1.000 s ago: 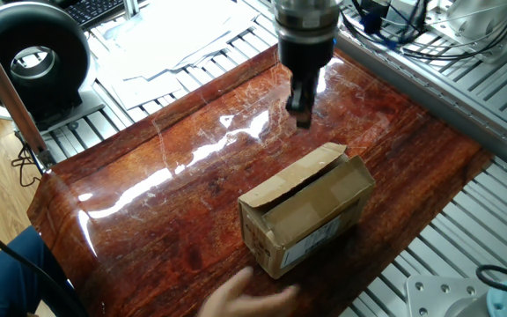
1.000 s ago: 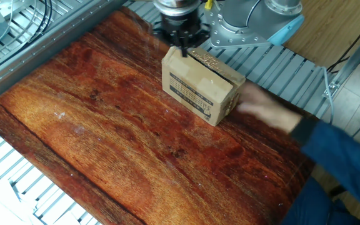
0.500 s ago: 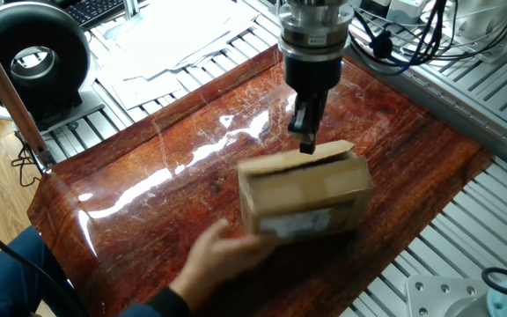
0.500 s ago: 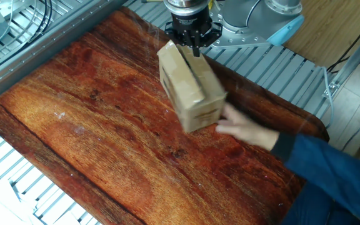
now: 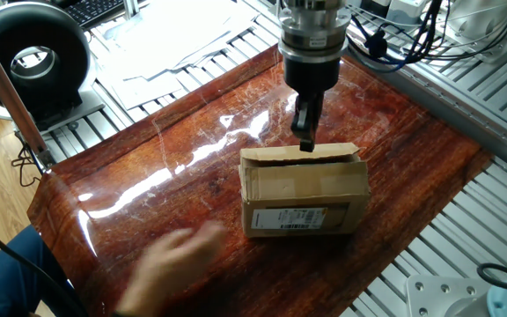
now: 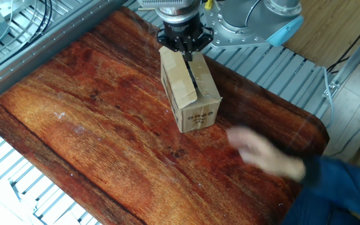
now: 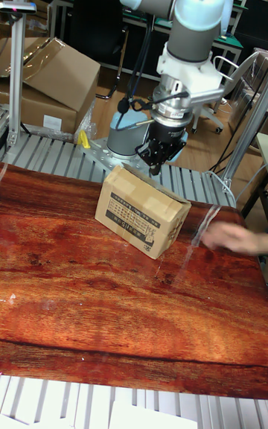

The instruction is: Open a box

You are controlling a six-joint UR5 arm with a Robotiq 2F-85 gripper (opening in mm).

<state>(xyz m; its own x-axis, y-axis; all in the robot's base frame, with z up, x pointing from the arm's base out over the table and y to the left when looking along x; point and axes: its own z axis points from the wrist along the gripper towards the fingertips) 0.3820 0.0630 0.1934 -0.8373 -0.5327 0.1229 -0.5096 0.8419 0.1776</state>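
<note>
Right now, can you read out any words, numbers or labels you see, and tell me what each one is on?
White barcode label on the box's long side: barcode and print too small to read.
Dark printed panel on another box side: too blurred to read.
Printing on the box end: unreadable.
Nothing else carries legible text.

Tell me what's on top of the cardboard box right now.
The gripper hangs at the box's top rear edge. The flaps look nearly closed; the inside is hidden.
</note>
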